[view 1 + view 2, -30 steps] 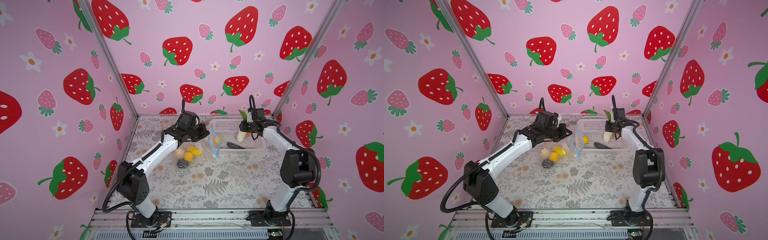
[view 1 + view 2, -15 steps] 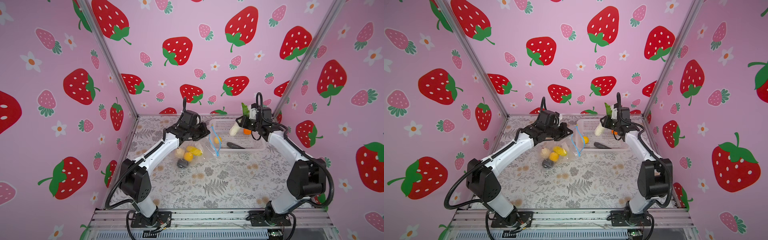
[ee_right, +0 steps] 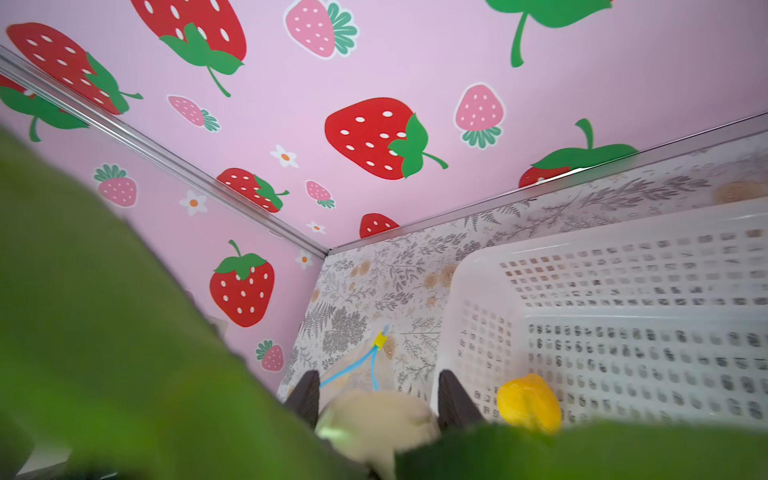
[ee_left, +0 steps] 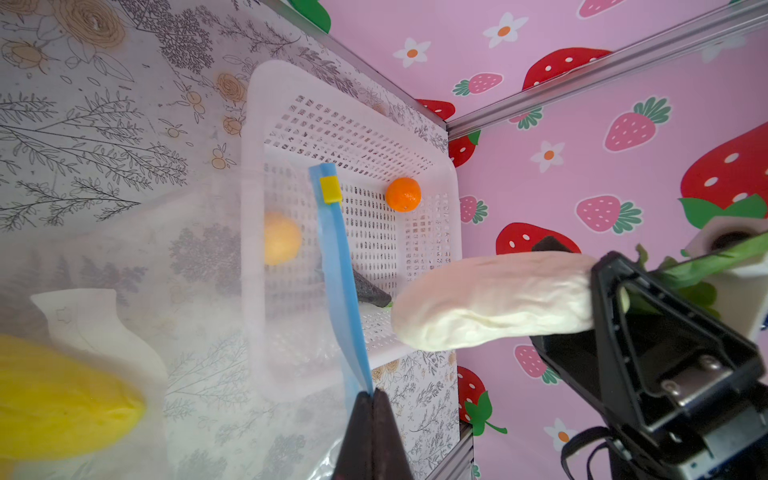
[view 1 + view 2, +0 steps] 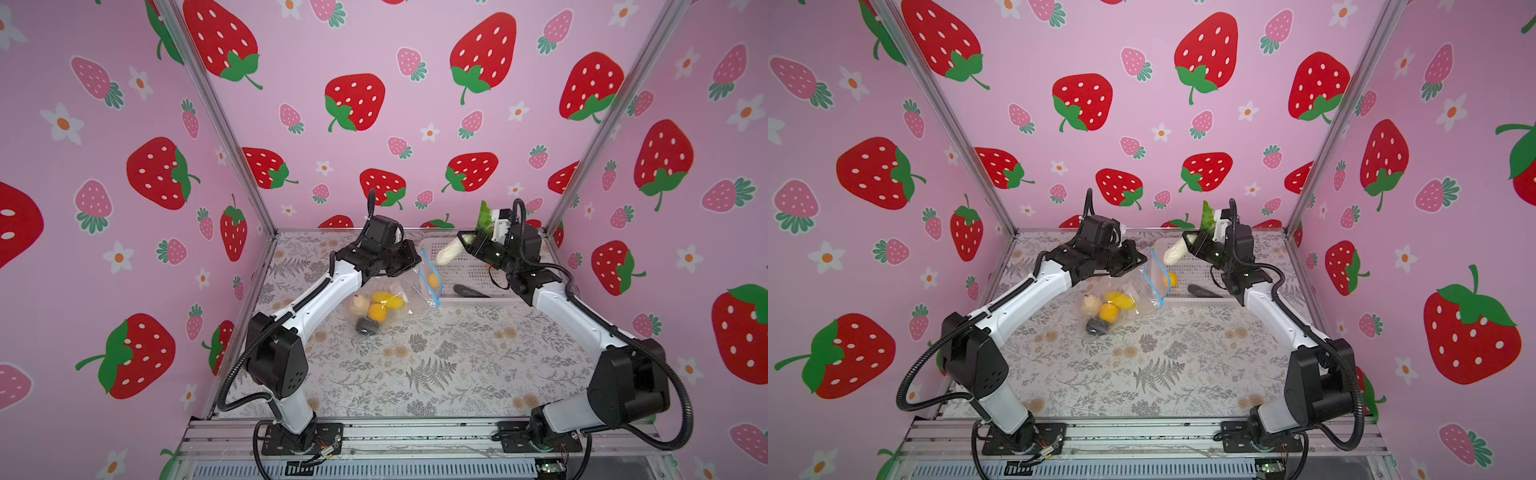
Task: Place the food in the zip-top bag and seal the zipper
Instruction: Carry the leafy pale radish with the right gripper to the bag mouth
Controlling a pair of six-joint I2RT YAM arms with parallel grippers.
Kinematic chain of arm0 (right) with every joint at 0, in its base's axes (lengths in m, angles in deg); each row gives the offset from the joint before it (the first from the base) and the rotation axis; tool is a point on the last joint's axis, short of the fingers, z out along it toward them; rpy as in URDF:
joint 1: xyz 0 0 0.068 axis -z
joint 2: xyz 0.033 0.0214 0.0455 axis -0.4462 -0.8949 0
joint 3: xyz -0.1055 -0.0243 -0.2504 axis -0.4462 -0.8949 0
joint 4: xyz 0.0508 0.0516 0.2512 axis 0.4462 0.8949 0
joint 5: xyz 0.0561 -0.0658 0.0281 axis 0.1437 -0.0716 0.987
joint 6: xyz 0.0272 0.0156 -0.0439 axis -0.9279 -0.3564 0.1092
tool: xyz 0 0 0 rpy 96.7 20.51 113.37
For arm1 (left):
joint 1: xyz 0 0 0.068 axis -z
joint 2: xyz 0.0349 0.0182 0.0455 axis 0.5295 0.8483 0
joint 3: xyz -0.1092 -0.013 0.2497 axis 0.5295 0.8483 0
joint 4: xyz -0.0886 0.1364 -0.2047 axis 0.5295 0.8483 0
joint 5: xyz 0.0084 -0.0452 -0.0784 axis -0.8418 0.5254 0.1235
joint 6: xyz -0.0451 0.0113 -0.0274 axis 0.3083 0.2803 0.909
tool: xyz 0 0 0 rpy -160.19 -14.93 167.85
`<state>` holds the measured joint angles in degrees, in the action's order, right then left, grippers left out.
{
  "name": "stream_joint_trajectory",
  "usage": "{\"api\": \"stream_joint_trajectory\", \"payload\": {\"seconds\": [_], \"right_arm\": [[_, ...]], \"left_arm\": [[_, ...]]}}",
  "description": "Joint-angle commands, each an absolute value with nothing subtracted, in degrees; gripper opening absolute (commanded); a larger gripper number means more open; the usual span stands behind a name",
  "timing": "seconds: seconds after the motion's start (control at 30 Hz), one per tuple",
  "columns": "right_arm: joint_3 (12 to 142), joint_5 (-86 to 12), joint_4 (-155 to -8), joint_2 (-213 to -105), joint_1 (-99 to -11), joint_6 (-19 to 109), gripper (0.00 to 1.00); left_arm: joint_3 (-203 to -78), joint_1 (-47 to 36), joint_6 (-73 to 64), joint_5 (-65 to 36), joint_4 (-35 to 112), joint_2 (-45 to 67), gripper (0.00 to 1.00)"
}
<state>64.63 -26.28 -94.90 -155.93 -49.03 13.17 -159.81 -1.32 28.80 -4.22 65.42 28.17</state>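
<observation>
The transparent zip-top bag (image 5: 405, 291) lies left of the basket, its mouth raised. My left gripper (image 4: 372, 395) is shut on the blue zipper (image 4: 338, 266) near one end; the yellow slider (image 4: 329, 189) sits at the far end. Inside the bag lie yellow (image 5: 388, 300), orange (image 5: 377, 311), cream (image 5: 358, 305) and dark (image 5: 365, 326) food pieces. My right gripper (image 5: 467, 243) is shut on a cream-white radish (image 5: 449, 252) with green leaves, held in the air just right of the bag's mouth. The radish (image 3: 374, 419) points at the mouth, and its leaves block much of the right wrist view.
The white perforated basket (image 5: 478, 300) stands at the back right against the wall. It holds an orange ball (image 4: 403, 194), a yellow piece (image 3: 528, 403) and a dark long piece (image 5: 469, 291). Pink strawberry walls enclose three sides.
My right gripper lifted the radish out of the basket, tilted it from upright to nearly level and carried it left toward the bag's mouth. The left arm held still.
</observation>
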Motion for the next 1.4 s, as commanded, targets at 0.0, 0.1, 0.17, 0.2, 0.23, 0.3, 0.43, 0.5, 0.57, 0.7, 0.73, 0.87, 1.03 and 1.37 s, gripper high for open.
{"api": "stream_joint_trajectory", "payload": {"seconds": [0.0,0.1,0.17,0.2,0.23,0.3,0.43,0.5,0.57,0.7,0.73,0.87,1.03,1.37], "right_arm": [[62.36,-28.67,-104.02,-153.84,-51.08,7.13,0.46],[61.40,-30.05,-105.71,-154.31,-52.87,6.18,0.46],[60.97,-30.75,-106.73,-154.90,-54.01,5.74,0.46],[60.74,-31.28,-107.13,-155.25,-54.63,5.55,0.46],[60.44,-31.83,-107.81,-155.60,-55.11,5.20,0.46],[59.26,-32.98,-109.42,-155.95,-55.91,4.44,0.46],[57.36,-35.78,-112.38,-156.58,-57.22,3.26,0.45],[57.18,-36.21,-113.21,-157.34,-57.69,2.73,0.46],[57.22,-36.46,-113.89,-158.21,-58.20,2.29,0.46],[57.44,-36.58,-115.03,-160.13,-59.00,1.39,0.46],[57.52,-36.68,-115.25,-160.55,-59.18,1.24,0.46],[58.43,-36.59,-115.79,-162.95,-59.47,0.88,0.46],[59.35,-36.06,-117.23,-165.98,-59.64,-0.36,0.46],[60.89,-37.29,-117.29,-168.20,-60.76,-0.25,0.46]], "left_arm": [[-162.59,-1.19,29.05,-5.35,65.62,28.13,0.00],[-162.35,-1.15,29.22,-5.35,65.36,27.83,0.00],[-162.17,-1.26,29.36,-5.21,65.09,27.66,0.00],[-162.10,-1.22,29.40,-5.15,65.01,27.67,0.00],[-162.02,-1.20,29.51,-5.10,64.85,27.49,0.00],[-161.72,-1.21,29.58,-5.04,64.43,27.05,0.00],[-161.10,-1.21,29.72,-5.08,64.06,26.18,0.00],[-160.76,-1.18,29.80,-5.08,63.83,25.90,0.00],[-160.55,-1.21,30.00,-5.02,63.62,25.74,0.00],[-159.93,-1.06,30.37,-4.84,63.18,25.28,0.00],[-159.86,-1.09,30.43,-4.84,63.08,25.11,0.00],[-159.45,-1.01,30.55,-4.77,62.63,24.32,0.00],[-159.07,-0.90,30.62,-4.59,62.45,24.04,0.00],[-159.11,-0.88,30.94,-4.20,62.13,24.25,0.00]]}}
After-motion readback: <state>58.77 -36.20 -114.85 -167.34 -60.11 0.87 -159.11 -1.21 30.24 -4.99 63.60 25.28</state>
